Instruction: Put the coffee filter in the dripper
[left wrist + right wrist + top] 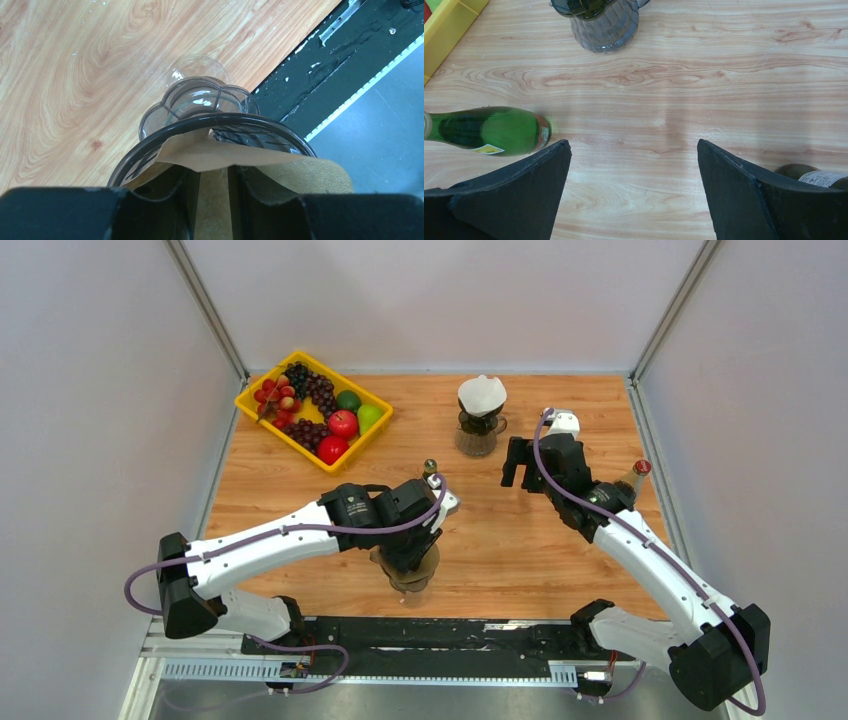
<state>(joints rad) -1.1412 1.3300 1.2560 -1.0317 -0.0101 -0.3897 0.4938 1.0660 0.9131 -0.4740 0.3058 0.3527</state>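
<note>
One arm's bent down: left gripper (214, 172) over the dripper (150, 142) by the table's (75, 75) near edge, fingers (165, 205) slightly apart, coffee filter (215, 150) between them.

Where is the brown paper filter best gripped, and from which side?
I would grip the brown filter at its upper edge, coming from above. It sits in the dripper, whose wall covers its lower part; only the thin paper edge standing above the rim is free to pinch.
</note>
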